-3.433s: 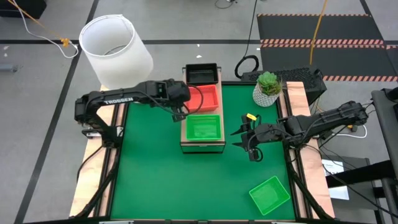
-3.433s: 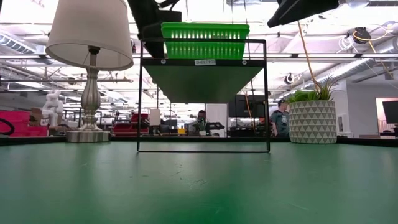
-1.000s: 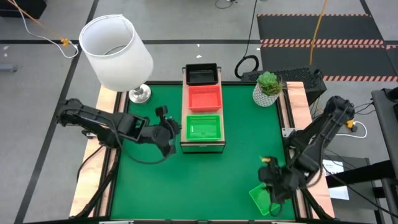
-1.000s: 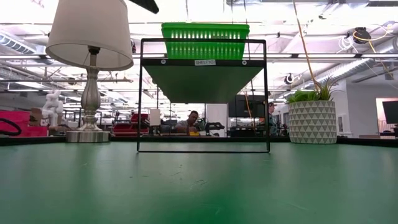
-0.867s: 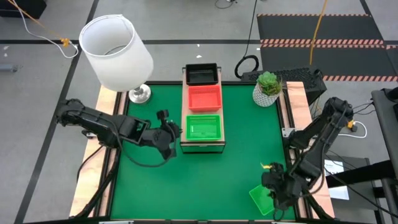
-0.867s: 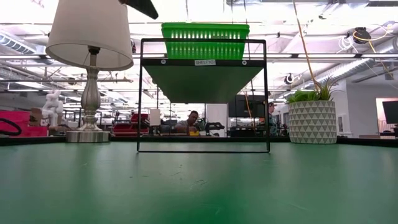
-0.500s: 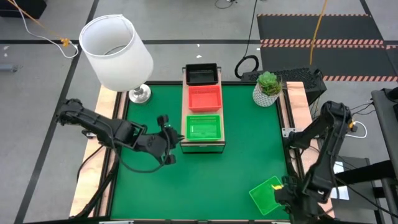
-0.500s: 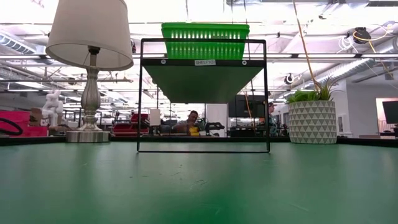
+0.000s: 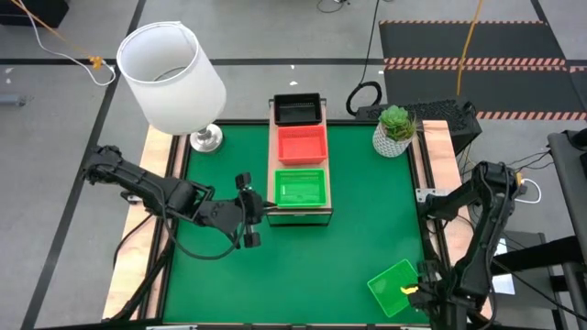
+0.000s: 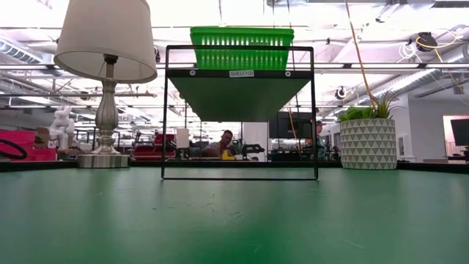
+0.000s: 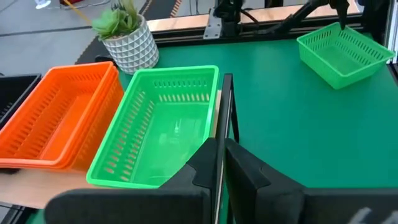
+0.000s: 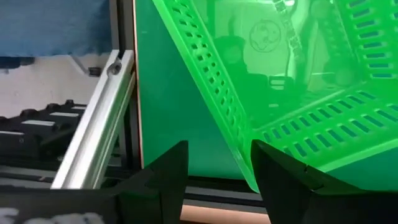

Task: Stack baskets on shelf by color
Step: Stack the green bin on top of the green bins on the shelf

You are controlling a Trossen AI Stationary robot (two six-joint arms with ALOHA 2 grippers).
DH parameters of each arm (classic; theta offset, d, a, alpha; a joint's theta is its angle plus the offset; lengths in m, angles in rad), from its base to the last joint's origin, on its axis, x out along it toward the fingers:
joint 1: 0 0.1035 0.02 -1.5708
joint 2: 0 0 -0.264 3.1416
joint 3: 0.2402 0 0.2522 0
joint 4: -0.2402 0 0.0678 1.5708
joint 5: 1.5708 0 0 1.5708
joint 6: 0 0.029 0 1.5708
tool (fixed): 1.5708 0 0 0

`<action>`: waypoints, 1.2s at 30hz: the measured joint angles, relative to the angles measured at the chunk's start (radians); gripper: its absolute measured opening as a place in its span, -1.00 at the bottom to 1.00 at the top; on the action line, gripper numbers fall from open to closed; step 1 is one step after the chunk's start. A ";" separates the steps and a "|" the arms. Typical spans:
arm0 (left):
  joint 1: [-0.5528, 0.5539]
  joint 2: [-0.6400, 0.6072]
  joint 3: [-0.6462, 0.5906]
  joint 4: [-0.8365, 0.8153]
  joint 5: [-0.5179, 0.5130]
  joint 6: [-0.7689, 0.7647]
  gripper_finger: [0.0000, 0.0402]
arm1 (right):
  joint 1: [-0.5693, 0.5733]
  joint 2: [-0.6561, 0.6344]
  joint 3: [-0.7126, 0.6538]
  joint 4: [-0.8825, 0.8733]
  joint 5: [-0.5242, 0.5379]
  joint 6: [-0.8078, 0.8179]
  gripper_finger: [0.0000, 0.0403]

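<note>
The shelf (image 9: 271, 203) carries a black basket (image 9: 298, 108) at its far end, orange-red baskets (image 9: 302, 144) stacked in the middle and a green basket (image 9: 301, 187) at its near end. A loose green basket (image 9: 390, 282) rests on the table near the near right corner. My left gripper (image 9: 264, 209) is shut on the shelf's black frame at the left of its near end, beside the green basket (image 11: 158, 127). My right gripper (image 9: 411, 291) is open at the loose basket's (image 12: 298, 74) right side, with its side wall between the fingers. My right gripper (image 12: 214, 171) has the loose green basket's perforated side wall (image 12: 239, 155) between its open fingers, coming from the table's near right corner. One finger (image 12: 283, 177) stands close against the wall; whether it touches, I cannot tell. The basket rests on the table.
A lamp (image 9: 172, 78) stands at the far left corner and a potted plant (image 9: 394, 128) at the far right. Pale wooden planks (image 9: 440, 160) and a metal rail (image 12: 93, 130) line the table's sides. Green mat (image 9: 303, 266) lies open between the shelf and the near edge.
My right gripper has moved toward the table's near right corner, crossing over the loose green basket and coming down at its right side. My left gripper has moved far toward the near edge, from over the orange-red baskets to the shelf's near left corner. The baskets have stayed where they were.
</note>
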State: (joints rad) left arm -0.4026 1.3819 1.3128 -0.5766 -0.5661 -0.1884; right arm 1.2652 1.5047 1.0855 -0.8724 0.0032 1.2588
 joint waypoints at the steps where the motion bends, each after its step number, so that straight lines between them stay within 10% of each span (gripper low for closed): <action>1: 0.000 0.000 0.000 -0.001 0.000 0.000 -0.85 | 0.000 0.000 0.000 -0.009 0.002 -0.006 -0.16; 15: 0.000 0.000 0.000 -0.004 0.000 0.023 -0.85 | -0.008 -0.002 0.000 -0.001 0.050 -0.084 -0.73; 29: -0.001 0.000 0.000 -0.005 0.001 0.025 -0.85 | -0.008 -0.001 -0.064 0.070 0.049 -0.094 -0.45; 36: -0.001 0.000 0.000 -0.005 0.002 0.025 -0.85 | -0.008 -0.005 -0.085 0.098 0.048 -0.105 -0.78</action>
State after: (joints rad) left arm -0.4034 1.3819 1.3128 -0.5812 -0.5644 -0.1635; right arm 1.2572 1.5001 1.0000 -0.7743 0.0513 1.1540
